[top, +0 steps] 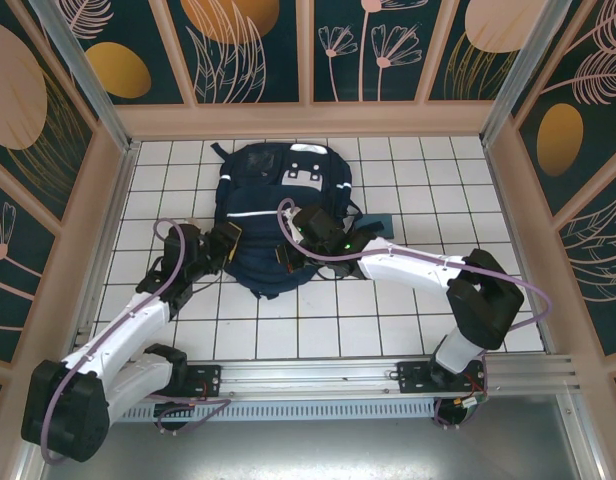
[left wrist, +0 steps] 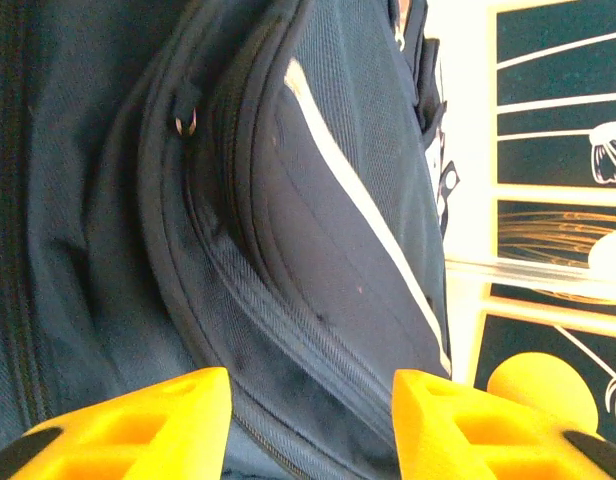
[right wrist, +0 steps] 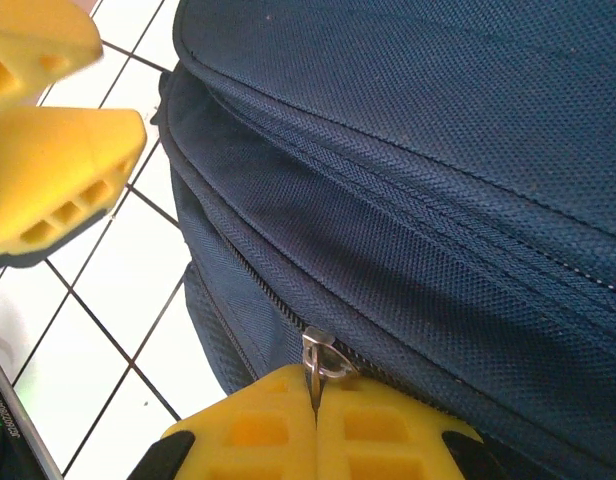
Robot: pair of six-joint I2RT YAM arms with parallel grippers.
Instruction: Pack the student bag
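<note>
At the middle of the white-tiled worktop lies the student bag, a big navy backpack lying flat, its top towards the far wall; your right pincer is pinched tight on a small metal zip pull at the bag's near end, its two yellow fingers pressed together around it; your left pincer sits just beside the bag's left flank, jaws part-way apart and holding nothing, navy fabric showing beyond the gap; a small dark flat item rests on the tiles by the bag's right side; by my reading you are working the zip, though whether opening or closing I cannot tell; next, draw the pull steadily along its track while the left pincer grips fabric to brace the bag.
</note>
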